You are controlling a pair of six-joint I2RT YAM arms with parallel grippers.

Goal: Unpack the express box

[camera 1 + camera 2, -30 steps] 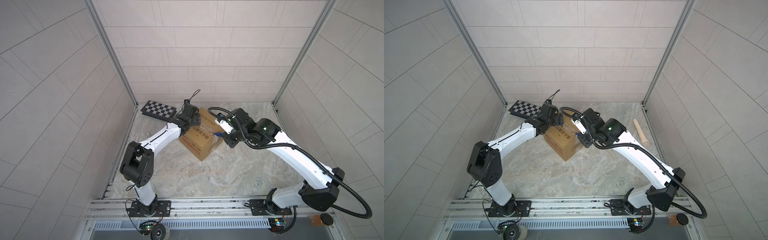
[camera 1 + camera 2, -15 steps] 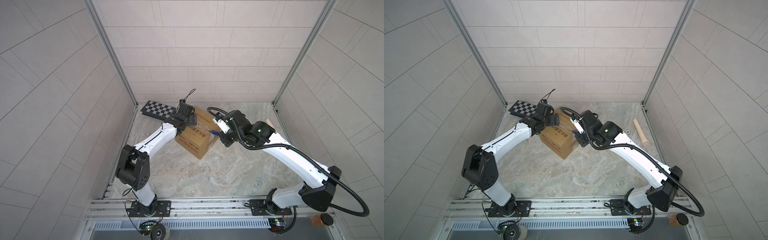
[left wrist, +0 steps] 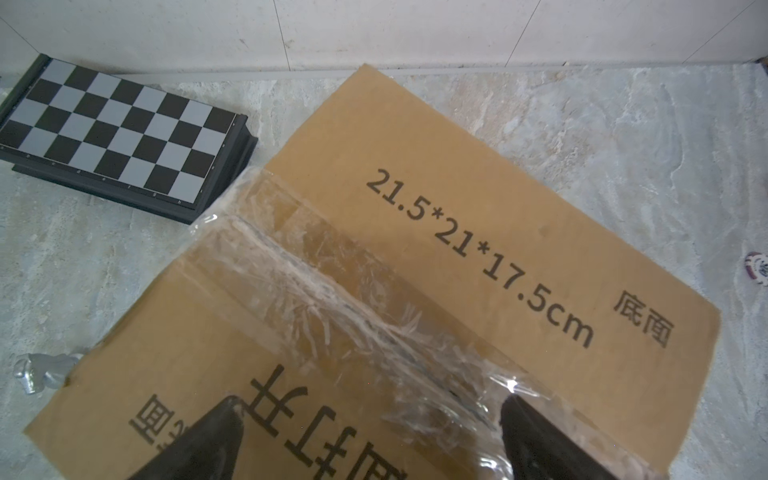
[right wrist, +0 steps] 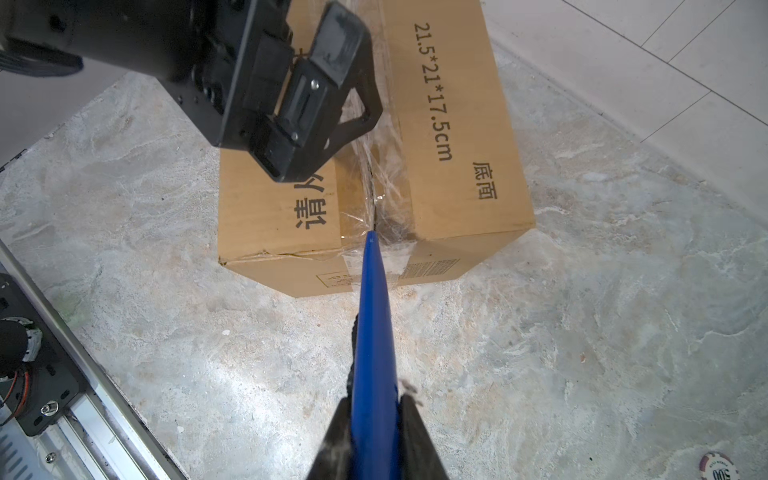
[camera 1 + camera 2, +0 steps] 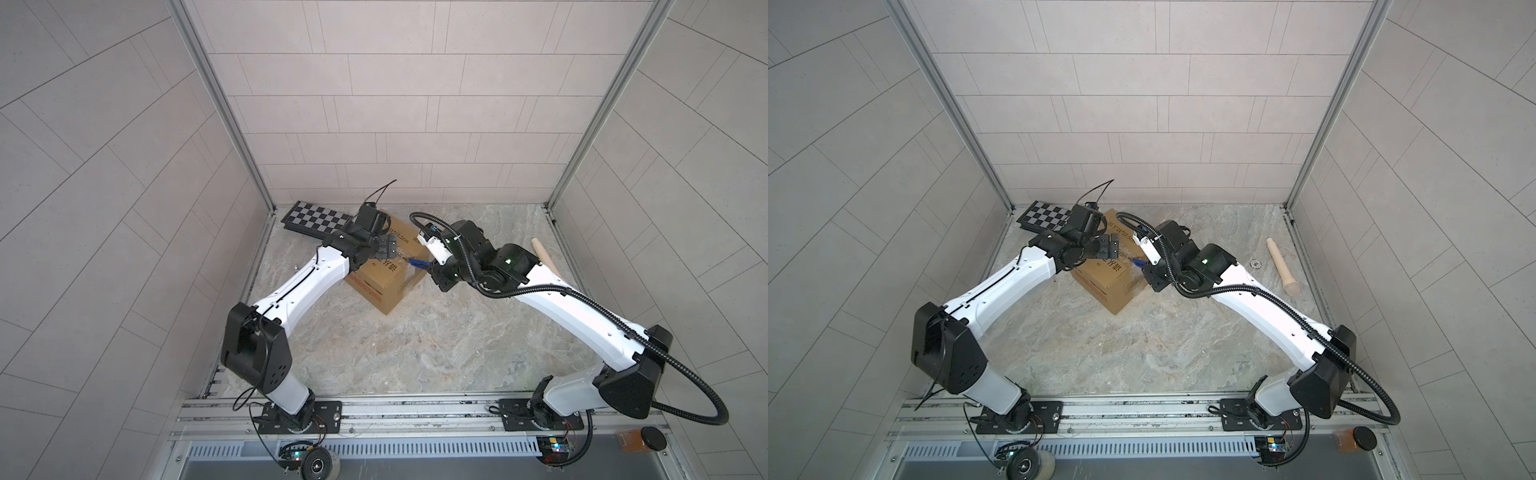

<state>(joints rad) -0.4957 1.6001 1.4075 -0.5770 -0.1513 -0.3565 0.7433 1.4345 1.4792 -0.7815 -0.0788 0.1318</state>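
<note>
Near the back wall, left of centre on the marbled stone tabletop (image 5: pixel 415 340), sits the brown corrugated cardboard express box (image 5: pixel 384 286). It has black print on top and wrinkled clear tape along the top seam. One corner is just beside the flat black-and-white chequered board (image 5: pixel 316 216). Over the box top hangs the left gripper (image 3: pixel 370 415), fingers (image 3: pixel 220 428) spread wide either side of the taped seam; contact with the cardboard unclear. Opposite, the right gripper (image 4: pixel 376 432) is clamped on a long blue blade-like tool (image 4: pixel 374 332), its tip touching the tape at the seam's end on the box's upper edge. Pale wooden pestle-shaped stick (image 5: pixel 1281 266) lies well apart, near the right wall. Round poker chip (image 4: pixel 717 467) on the tabletop.
</note>
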